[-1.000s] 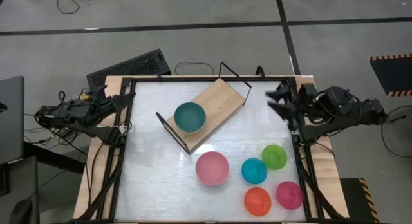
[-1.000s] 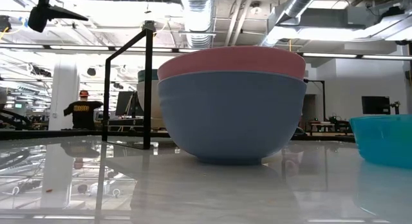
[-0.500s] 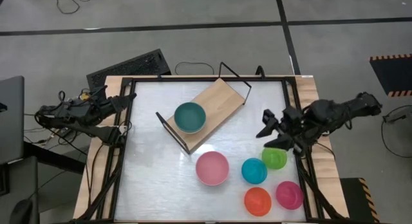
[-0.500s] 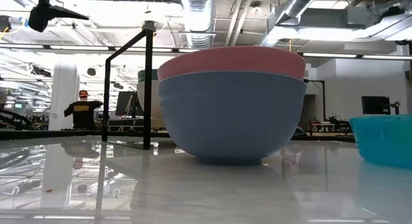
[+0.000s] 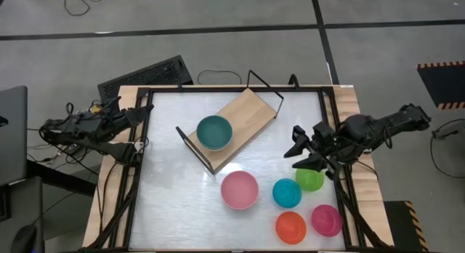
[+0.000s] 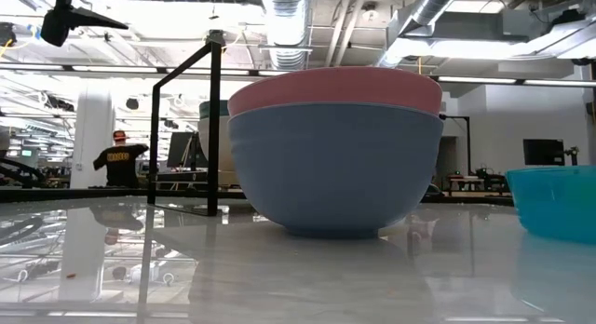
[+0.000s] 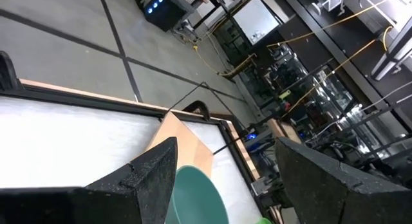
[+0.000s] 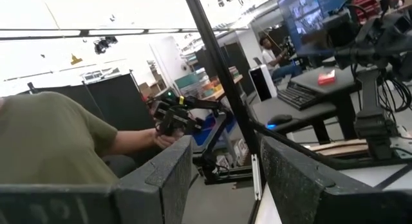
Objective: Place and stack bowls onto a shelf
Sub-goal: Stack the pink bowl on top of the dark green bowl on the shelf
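The shelf (image 5: 247, 116) lies slantwise at the table's far middle, with a large teal bowl (image 5: 214, 132) resting on its near-left end. A pink bowl (image 5: 239, 189) is nested in a blue-grey bowl (image 6: 335, 170) on the table. To its right stand small bowls: blue (image 5: 287, 193), green (image 5: 311, 179), red (image 5: 290, 226) and magenta (image 5: 326, 219). My right gripper (image 5: 300, 149) hovers open just beyond the green bowl, touching nothing. My left gripper (image 5: 144, 126) waits open at the table's left edge, and its wrist view shows the teal bowl (image 7: 196, 195) ahead.
A black frame (image 5: 218, 90) runs around the white table. A black mat lies past the far left corner. The shelf's black wire ends (image 5: 265, 86) stand up. Bare table shows left of the pink bowl. A person's arm (image 8: 129, 140) shows in the room beyond.
My right gripper has swung from the table's far right corner toward the near edge and a little leftward, dropping slightly but staying high above the table. The bowls, the shelf and the left arm have stayed put.
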